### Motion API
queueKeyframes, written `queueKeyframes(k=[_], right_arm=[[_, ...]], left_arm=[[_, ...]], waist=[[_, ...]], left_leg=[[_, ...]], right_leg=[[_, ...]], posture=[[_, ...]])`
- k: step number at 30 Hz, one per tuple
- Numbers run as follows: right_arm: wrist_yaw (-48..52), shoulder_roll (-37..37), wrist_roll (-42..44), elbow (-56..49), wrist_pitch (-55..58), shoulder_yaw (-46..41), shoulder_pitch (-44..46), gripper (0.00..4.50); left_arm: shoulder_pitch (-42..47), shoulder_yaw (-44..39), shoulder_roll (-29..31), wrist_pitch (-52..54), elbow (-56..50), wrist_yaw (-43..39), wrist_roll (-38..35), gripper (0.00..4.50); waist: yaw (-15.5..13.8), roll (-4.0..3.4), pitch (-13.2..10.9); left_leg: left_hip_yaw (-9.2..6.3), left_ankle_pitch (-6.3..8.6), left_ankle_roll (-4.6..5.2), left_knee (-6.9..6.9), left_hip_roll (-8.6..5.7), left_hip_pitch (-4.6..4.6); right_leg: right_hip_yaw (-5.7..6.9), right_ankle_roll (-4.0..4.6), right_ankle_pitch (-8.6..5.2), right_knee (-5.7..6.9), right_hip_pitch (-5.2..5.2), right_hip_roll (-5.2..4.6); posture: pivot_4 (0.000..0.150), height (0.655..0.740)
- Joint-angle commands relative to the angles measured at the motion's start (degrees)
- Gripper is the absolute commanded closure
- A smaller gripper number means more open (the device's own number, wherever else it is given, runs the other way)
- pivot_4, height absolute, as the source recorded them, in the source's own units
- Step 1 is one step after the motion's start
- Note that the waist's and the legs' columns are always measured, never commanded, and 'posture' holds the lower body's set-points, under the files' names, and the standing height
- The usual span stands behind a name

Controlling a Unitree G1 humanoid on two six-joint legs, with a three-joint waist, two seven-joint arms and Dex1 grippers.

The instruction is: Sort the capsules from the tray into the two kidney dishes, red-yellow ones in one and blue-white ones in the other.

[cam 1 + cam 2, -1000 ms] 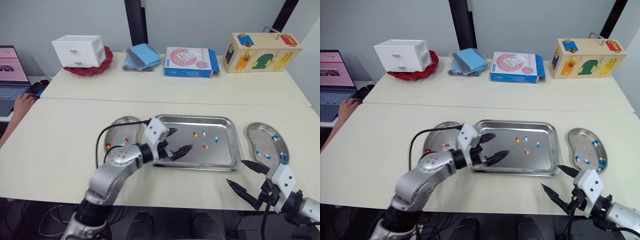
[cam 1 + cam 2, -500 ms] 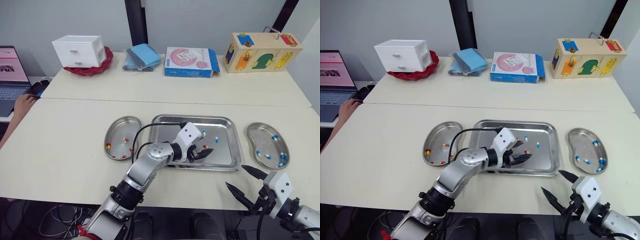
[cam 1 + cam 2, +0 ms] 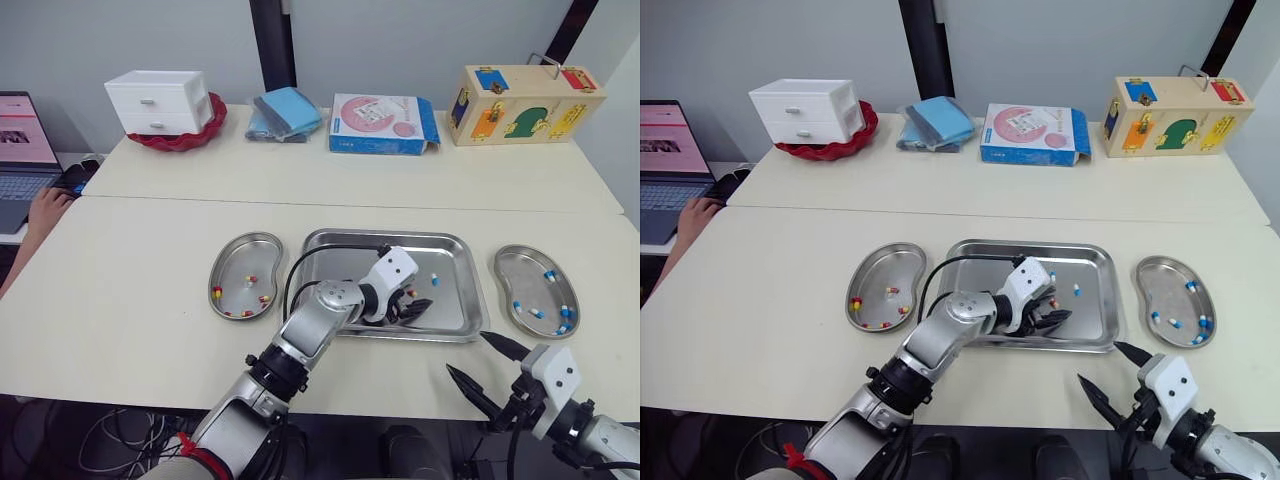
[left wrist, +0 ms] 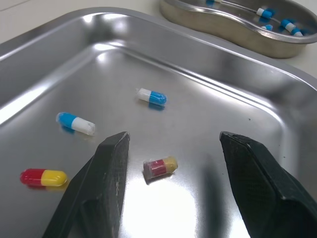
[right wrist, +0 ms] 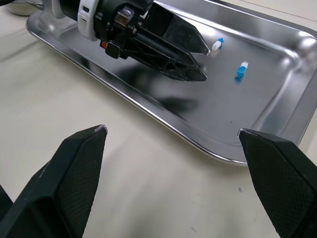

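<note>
Now, red-yellow capsule: lies flat on the floor of the tray, between the two fingers of the left tool, touching neither.
Other capsules in the tray: a second red-yellow capsule and two blue-white capsules lie loose close by, all apart from one another.
Left tool: low over the right half of the tray, fingers spread apart on either side of the capsule, holding nothing.
Tray: at the middle of the near table, between the two kidney dishes.
Left kidney dish: just left of the tray; several red-yellow capsules lie toward its near end.
Right kidney dish: just right of the tray; several blue-white capsules lie along its right and near side.
Right tool: at the near edge of the table, nearer than the tray's right corner and the right dish, fingers wide apart and empty.
Far table: a white drawer unit sits on a red dish at the left, then a folded blue cloth, a pink and blue box, and a wooden lock box at the right.
Far left edge: a laptop with a person's hand beside it.
</note>
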State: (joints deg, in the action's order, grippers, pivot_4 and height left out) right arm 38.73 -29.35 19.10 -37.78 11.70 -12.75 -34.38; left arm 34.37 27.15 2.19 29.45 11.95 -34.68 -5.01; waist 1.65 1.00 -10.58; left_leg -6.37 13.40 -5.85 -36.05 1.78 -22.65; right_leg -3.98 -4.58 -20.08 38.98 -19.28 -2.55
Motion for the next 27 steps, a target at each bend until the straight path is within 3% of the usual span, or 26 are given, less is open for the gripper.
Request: queueKeyframes(k=[1, 8, 11, 16, 19, 27], right_arm=[[-0.8, -0.4, 0.61, -3.11, 0.85, -0.33, 0.07, 0.0], [-1.54, -0.46, 0.88, -4.5, 2.48, -0.34, 0.14, 0.0], [-1.74, -0.48, 0.9, -4.85, 2.9, -0.29, 0.13, 0.0], [-1.74, -0.57, 1.04, -5.18, 3.45, -0.4, 0.24, 0.0], [-1.75, -0.65, 1.09, -5.27, 3.76, -0.48, 0.44, 0.0], [-1.57, -1.01, 1.05, -4.87, 3.86, -0.75, 1.15, 0.0]], left_arm=[[1.58, 0.95, -1.12, 0.18, 0.81, -1.45, 0.91, 1.54], [1.4, 1.02, -1.33, -0.04, 2.23, -2.6, 2.19, 1.54], [1.05, 1.1, -1.19, -0.07, 2.36, -3.24, 2.59, 2.13], [0.72, 1.29, -1.19, -0.15, 2.6, -3.78, 3.27, 3.73], [0.6, 1.48, -1.21, -0.48, 2.5, -4.18, 3.53, 4.46], [0.83, 1.23, 0.52, 0.3, -4.56, -7.37, 2.14, 4.46]], waist=[[0.0, 0.0, 0.0], [-0.02, 0.0, 0.0], [-0.02, 0.0, 0.0], [-0.02, 0.0, 0.0], [-0.02, 0.0, 0.0], [0.0, -0.01, 0.0]], left_leg=[[0.0, 0.0, 0.0, 0.0, 0.0, -0.01], [-0.01, 0.0, 0.0, 0.0, 0.0, 0.0], [-0.01, 0.0, 0.0, 0.0, 0.0, 0.0], [-0.01, 0.0, 0.0, 0.0, 0.0, 0.0], [-0.01, 0.0, 0.0, 0.0, 0.0, 0.0], [0.0, 0.0, 0.0, 0.01, 0.0, 0.0]], right_leg=[[0.0, 0.0, 0.0, 0.0, 0.0, 0.0], [0.0, 0.0, 0.0, 0.0, 0.0, 0.0], [0.0, 0.0, 0.0, 0.0, 0.0, 0.0], [0.01, 0.0, 0.0, 0.0, 0.0, 0.0], [0.0, 0.0, 0.0, 0.0, 0.01, 0.0], [0.0, 0.0, 0.0, 0.0, -0.01, 0.0]], posture=[[0.15, 0.7337], [0.15, 0.7337], [0.15, 0.7337], [0.15, 0.7337], [0.15, 0.7337], [0.15, 0.7337]])
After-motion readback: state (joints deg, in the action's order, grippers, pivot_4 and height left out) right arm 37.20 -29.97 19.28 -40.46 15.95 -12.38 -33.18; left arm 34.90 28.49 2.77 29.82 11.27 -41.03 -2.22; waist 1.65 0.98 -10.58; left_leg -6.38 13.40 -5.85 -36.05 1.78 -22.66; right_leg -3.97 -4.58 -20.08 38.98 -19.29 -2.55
